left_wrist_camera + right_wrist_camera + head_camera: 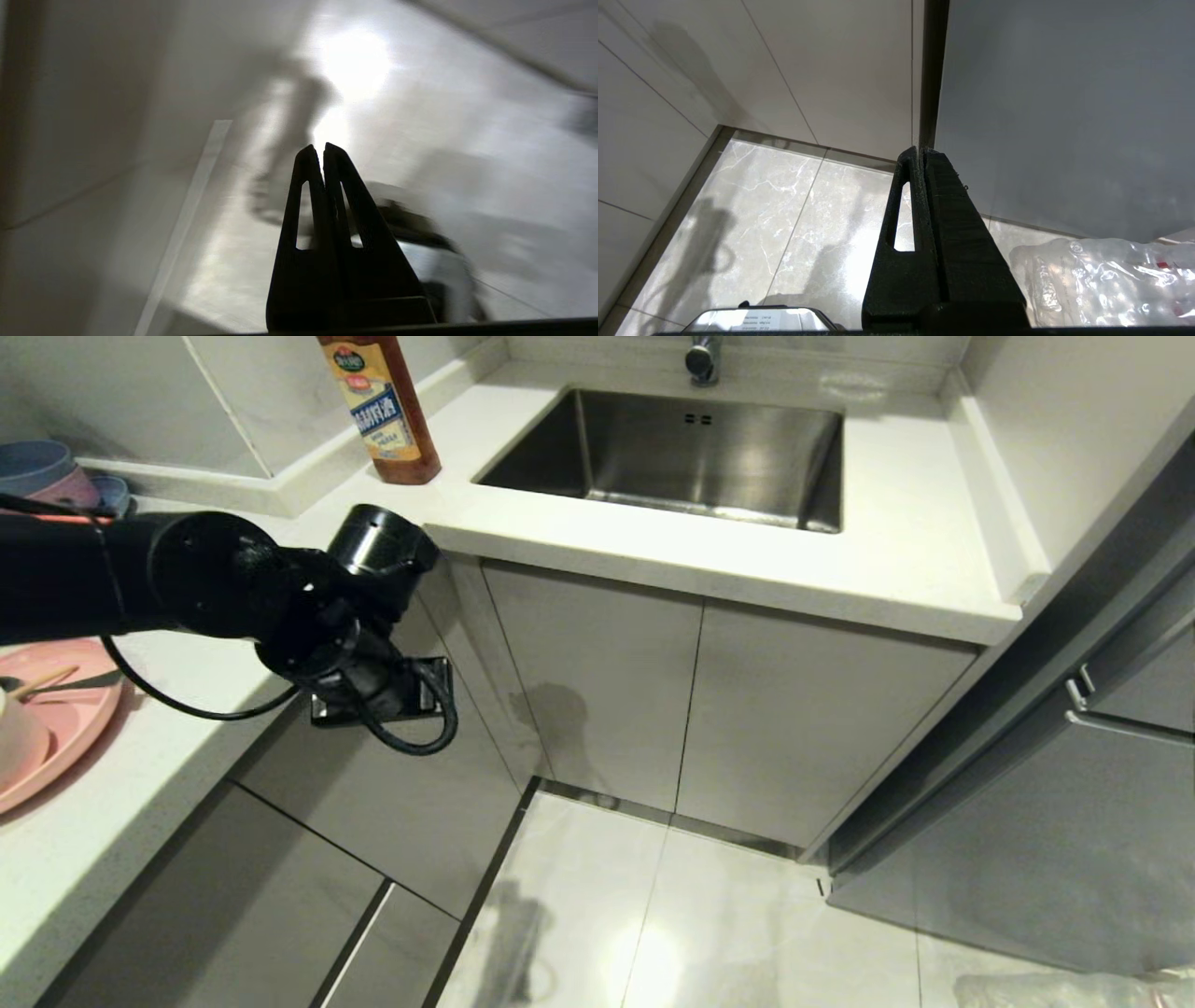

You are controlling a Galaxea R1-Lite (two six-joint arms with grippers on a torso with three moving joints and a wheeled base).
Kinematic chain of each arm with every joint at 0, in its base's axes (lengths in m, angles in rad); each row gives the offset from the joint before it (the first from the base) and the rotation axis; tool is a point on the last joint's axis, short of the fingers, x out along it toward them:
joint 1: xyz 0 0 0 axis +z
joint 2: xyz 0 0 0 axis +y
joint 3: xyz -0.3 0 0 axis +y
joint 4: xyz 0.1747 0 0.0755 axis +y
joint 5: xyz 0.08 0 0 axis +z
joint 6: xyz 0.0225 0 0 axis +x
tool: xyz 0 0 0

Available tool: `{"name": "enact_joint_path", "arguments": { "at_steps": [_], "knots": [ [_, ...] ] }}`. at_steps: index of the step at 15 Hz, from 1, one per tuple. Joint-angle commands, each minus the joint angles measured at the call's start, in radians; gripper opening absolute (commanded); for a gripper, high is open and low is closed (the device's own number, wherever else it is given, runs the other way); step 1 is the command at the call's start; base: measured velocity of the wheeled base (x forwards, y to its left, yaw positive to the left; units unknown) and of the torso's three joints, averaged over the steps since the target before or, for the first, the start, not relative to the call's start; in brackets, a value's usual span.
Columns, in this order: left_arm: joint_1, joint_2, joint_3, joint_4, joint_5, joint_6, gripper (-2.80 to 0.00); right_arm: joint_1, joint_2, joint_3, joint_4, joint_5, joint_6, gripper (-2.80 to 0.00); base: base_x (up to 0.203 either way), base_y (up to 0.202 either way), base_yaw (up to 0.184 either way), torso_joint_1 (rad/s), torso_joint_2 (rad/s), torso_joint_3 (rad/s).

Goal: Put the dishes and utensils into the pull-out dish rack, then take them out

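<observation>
Left gripper [323,148] clenched, empty, hanging off the left arm [215,583] in front of the grey cabinet fronts [392,803], below the white countertop [840,551] edge and left of the steel sink [681,453]. Right gripper [921,151] clenched, empty, parked low over the marble floor [784,210]. Pink oval plate [79,723] lies on the countertop far left of the sink, carrying the cream bowl [19,737] and light-wood chopsticks [42,681]. Dish rack not visible.

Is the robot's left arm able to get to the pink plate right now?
Probably yes. The left gripper, jaws shut and empty, hangs just off the counter edge, and the pink plate lies close beside the arm with nothing between them.
</observation>
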Motion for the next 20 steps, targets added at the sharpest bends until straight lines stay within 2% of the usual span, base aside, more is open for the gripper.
{"name": "enact_joint_path", "arguments": {
  "at_steps": [1,4,6,10,13,15,17,20],
  "knots": [
    [0.007,-0.093,-0.011,0.004,-0.156,-0.003,-2.80,0.000,0.000,0.002,0.000,0.000,0.000,-2.80,0.000,0.000,0.000,0.000,0.00,0.000],
    [0.047,-0.231,-0.015,0.005,-0.404,-0.004,-2.80,0.000,0.000,0.002,0.000,0.000,0.000,-2.80,0.000,0.000,0.000,0.000,0.00,0.000],
    [0.067,-0.322,-0.006,0.006,-0.479,-0.011,-2.80,0.000,0.000,0.003,0.000,0.000,0.000,-2.80,0.000,0.000,0.000,0.000,0.00,0.000],
    [0.143,-0.577,0.060,0.006,-0.506,-0.041,-2.80,0.000,0.000,0.003,0.000,0.000,0.000,-2.80,0.000,0.000,0.000,0.000,0.00,0.000],
    [0.293,-0.777,0.104,0.008,-0.502,-0.054,-2.80,0.000,0.000,0.003,0.000,0.000,0.000,-2.80,0.000,0.000,0.000,0.000,0.00,0.000],
    [0.358,-0.938,0.168,0.008,-0.493,-0.015,-2.80,0.000,0.000,0.003,0.000,0.000,0.000,-2.80,0.000,0.000,0.000,0.000,0.00,0.000],
    [0.400,-1.118,0.285,0.003,-0.488,0.048,-2.80,0.000,0.000,0.003,0.000,0.000,0.000,-2.80,0.000,0.000,0.000,0.000,0.00,0.000],
    [0.424,-1.387,0.547,-0.043,-0.489,0.167,-2.80,0.000,0.000,0.003,0.000,-0.002,0.000,-2.80,0.000,0.000,0.000,0.000,0.00,0.000]
  ]
}}
